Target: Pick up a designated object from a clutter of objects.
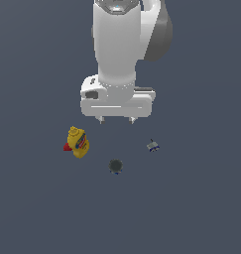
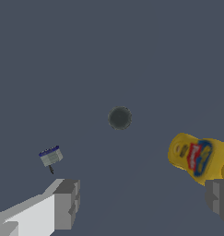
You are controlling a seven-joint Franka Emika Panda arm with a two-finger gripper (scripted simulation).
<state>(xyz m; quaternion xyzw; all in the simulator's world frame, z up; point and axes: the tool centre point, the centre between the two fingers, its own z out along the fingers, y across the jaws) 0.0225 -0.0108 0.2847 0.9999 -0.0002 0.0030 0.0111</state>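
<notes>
The small dark grey round can (image 1: 115,165) stands on the grey floor, with a hint of blue at its rim. In the wrist view the can (image 2: 120,117) shows from above as a dark disc. My gripper (image 1: 117,119) hangs open and empty above the floor, behind the can in the exterior view. In the wrist view its two grey fingers (image 2: 67,203) stand wide apart, with the can beyond the gap between them. The yellow bottle lies at the exterior view's left. The tiny grey-white piece (image 1: 152,146) lies at the exterior view's right.
The yellow bottle (image 2: 198,158) lies close to one finger in the wrist view, and the grey-white piece (image 2: 50,156) lies near the other. The floor around the three items is plain grey.
</notes>
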